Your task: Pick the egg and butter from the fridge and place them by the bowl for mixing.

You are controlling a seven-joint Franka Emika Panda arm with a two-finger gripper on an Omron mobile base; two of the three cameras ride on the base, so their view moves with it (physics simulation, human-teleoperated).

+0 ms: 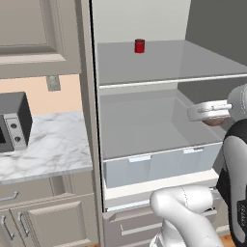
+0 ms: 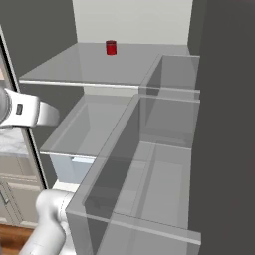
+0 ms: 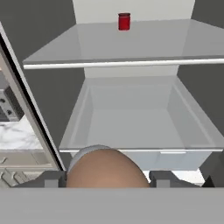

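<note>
fridge [image 1: 144,120] open | arm level before shelf | tool [image 3: 107,180] gripping egg [image 3: 107,168]

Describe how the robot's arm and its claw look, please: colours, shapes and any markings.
The arm is glossy white, built of thick rounded tube segments, with one dark, nearly black section. A white, flattened link sits near the hand. In the right base view, a white link carries a small dark square mark. The claw has two small dark grey, blocky finger tips. No cables are visible.
</note>
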